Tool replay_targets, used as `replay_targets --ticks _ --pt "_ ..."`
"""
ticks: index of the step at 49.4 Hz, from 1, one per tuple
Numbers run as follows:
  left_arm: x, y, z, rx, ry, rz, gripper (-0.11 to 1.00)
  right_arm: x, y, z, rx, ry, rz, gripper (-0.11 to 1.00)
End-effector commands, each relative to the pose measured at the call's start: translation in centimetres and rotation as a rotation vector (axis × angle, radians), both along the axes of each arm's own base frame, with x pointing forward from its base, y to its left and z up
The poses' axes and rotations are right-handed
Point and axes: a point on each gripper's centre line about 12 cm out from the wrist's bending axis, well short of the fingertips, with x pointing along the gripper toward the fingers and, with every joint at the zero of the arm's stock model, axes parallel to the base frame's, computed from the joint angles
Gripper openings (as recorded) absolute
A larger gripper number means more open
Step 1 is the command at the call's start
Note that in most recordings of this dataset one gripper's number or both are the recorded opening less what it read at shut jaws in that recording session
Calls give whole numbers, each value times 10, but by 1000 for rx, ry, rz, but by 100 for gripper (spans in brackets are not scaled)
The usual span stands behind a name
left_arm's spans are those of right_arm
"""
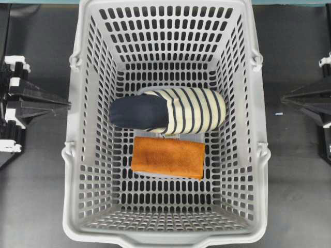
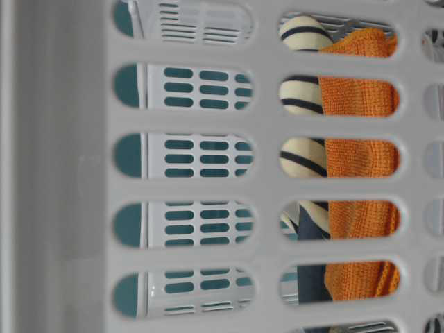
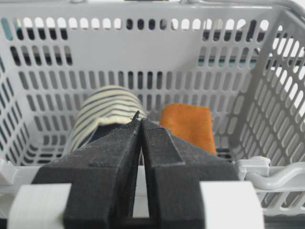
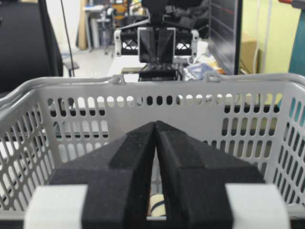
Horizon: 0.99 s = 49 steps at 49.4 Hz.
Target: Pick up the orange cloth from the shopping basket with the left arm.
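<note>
Orange cloth lies flat on shopping basket floor, long axis left-right in the overhead view, just beside striped slipper. No readable writing. Left gripper outside the basket wall, fingers pressed together, empty; right gripper likewise.

Orange cloth uncovered above; slipper touching far edge.

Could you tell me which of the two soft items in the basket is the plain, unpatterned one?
The orange cloth: a flat, folded, fuzzy rectangle of one colour. The slipper beside it is cream with navy stripes and a navy end.
</note>
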Motion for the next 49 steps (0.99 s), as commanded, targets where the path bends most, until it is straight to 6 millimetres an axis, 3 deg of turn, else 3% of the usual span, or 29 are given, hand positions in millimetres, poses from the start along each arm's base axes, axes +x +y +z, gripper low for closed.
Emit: replay_targets --ticks 1,5,12,21,30,37,49 --pt "5 0 25 7 -4 -3 6 3 1 4 12 -9 3 0" --pt "9 1 42 -14 52 2 0 2 1 4 27 -12 6 0" --pt "17 1 71 -35 175 7 0 2 3 4 43 -13 15 0" --pt "50 -4 96 -35 350 -2 0 2 3 4 46 -15 15 0" --pt "110 -16 97 -22 546 -26 0 2 3 4 46 -13 15 0" --pt "157 -28 85 -5 719 -42 0 2 3 5 47 -21 15 0" --pt "207 -40 63 23 950 -46 0 1 3 6 49 -30 17 0"
